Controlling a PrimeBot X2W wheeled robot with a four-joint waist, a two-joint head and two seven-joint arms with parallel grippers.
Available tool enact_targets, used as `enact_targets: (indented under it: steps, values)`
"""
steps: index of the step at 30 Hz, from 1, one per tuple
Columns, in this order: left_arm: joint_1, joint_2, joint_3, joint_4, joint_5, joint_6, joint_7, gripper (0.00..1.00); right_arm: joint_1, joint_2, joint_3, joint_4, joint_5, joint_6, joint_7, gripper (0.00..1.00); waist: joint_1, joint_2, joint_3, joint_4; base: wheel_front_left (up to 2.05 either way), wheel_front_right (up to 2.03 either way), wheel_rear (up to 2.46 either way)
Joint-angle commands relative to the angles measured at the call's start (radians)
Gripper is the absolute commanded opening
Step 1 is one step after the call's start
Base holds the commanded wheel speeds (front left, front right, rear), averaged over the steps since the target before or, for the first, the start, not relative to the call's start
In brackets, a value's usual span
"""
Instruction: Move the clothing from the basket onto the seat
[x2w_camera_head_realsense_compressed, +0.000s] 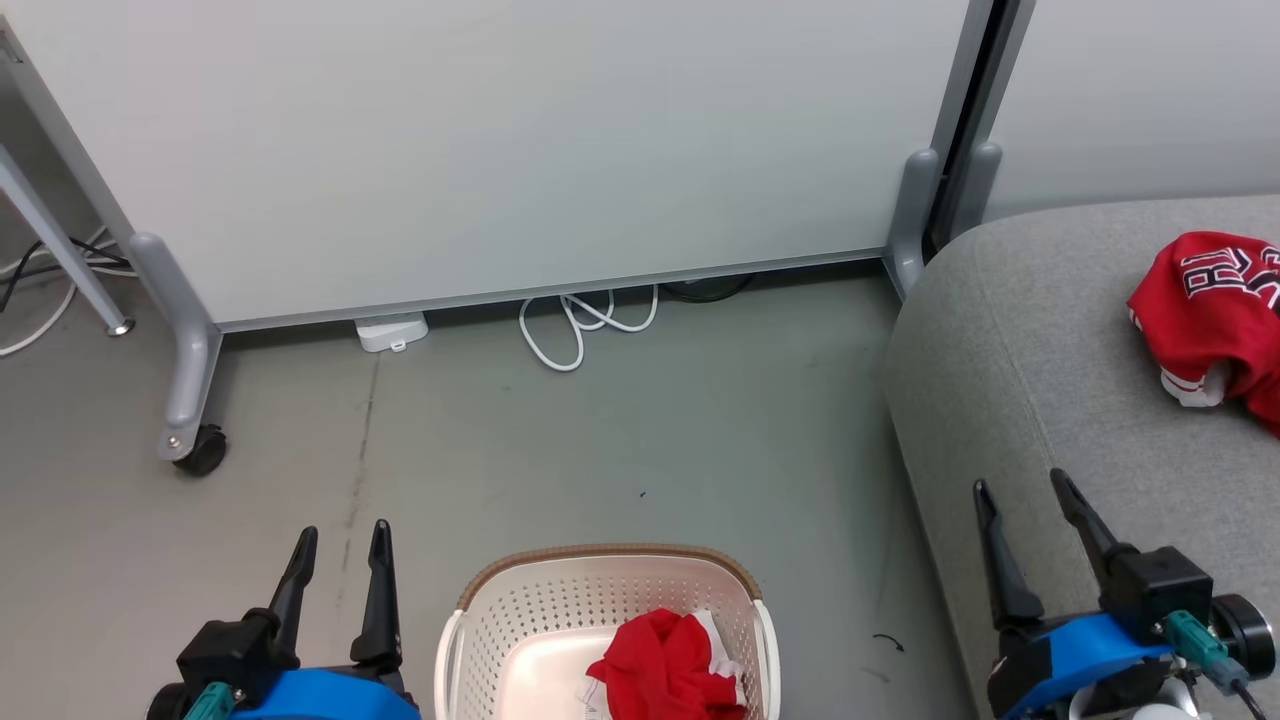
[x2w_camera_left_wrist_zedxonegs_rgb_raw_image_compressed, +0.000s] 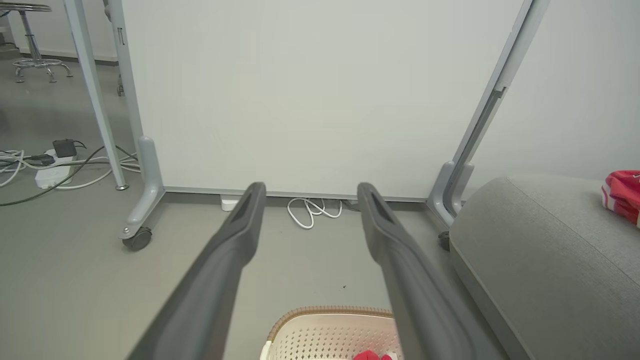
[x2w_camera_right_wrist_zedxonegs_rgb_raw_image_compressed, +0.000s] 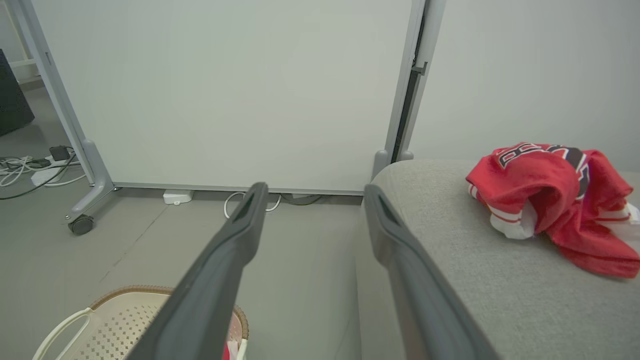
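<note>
A crumpled red garment with white trim (x2w_camera_head_realsense_compressed: 668, 668) lies in the cream basket (x2w_camera_head_realsense_compressed: 600, 590) on the floor at the bottom centre. A red jersey with black-and-white lettering (x2w_camera_head_realsense_compressed: 1212, 315) (x2w_camera_right_wrist_zedxonegs_rgb_raw_image_compressed: 550, 192) rests on the grey seat (x2w_camera_head_realsense_compressed: 1040, 370) at the right. My left gripper (x2w_camera_head_realsense_compressed: 340, 545) stands open just left of the basket, holding nothing. Over the seat's near edge my right gripper (x2w_camera_head_realsense_compressed: 1020, 490) is open and empty, well short of the jersey. The left wrist view catches the basket's rim (x2w_camera_left_wrist_zedxonegs_rgb_raw_image_compressed: 320, 315) and the seat (x2w_camera_left_wrist_zedxonegs_rgb_raw_image_compressed: 540, 260).
A white partition panel on grey wheeled feet (x2w_camera_head_realsense_compressed: 190, 400) closes off the back. A white cable loop (x2w_camera_head_realsense_compressed: 585, 325) and a small white box (x2w_camera_head_realsense_compressed: 392, 331) lie at its base. Bare grey floor spreads between the basket and the panel.
</note>
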Motion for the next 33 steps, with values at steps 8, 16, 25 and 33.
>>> enact_targets:
  steps: [8,16,25,33]
  values:
    - [0.01,0.006,0.007,0.011,0.005,-0.001,-0.003,1.0,0.064,-0.003,0.027,-0.053,0.041,0.0,0.027,1.0,0.0002,0.0,-0.01,-0.006,0.0,0.0,0.0]
    - [0.004,0.008,0.002,0.009,0.005,-0.001,-0.003,1.0,0.061,-0.003,0.041,-0.07,0.062,0.0,0.036,1.0,0.0002,0.0,-0.003,-0.017,0.0,0.0,0.0]
    - [-0.001,0.007,-0.006,0.011,0.001,-0.001,-0.003,1.0,0.055,-0.003,0.038,-0.081,0.073,0.0,0.028,1.0,0.0002,0.0,0.007,-0.02,0.0,0.0,0.0]
    - [-0.01,0.006,-0.013,0.016,0.0,-0.001,-0.003,1.0,0.043,-0.003,0.049,-0.086,0.08,0.0,0.03,1.0,0.0002,0.0,0.021,-0.027,0.0,0.0,0.0]
